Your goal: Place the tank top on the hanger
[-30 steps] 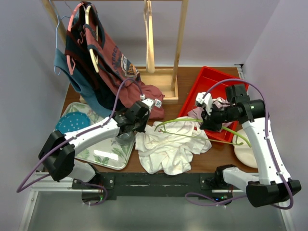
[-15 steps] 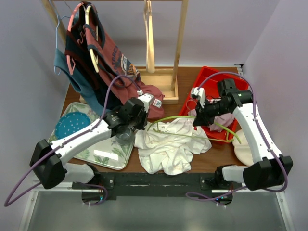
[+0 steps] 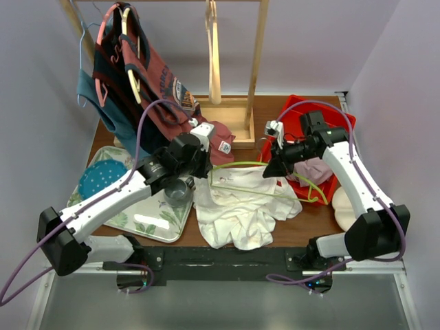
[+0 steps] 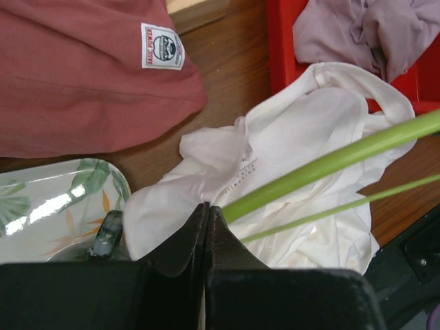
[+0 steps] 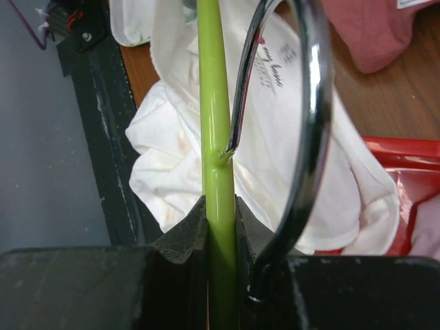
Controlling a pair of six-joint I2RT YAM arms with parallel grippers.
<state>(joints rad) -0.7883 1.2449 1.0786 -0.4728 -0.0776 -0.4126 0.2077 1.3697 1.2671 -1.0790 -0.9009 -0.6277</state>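
Tank top is being pinched in left gripper's closed jaws, seemingly so the hanger, clamped in right gripper, can enter.

The hanger crosses the tank top, hemmed by bin, shirt, tray.

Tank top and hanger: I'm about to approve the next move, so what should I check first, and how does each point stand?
1. Right gripper clamped on the hanger: ok.
2. Left gripper pinching the tank top: ok, shut with fabric gathered at its tips.
3. Hanger end inside the top's opening: cannot tell.
4. Top free of the red bin: not ok, a strap lies over its corner.
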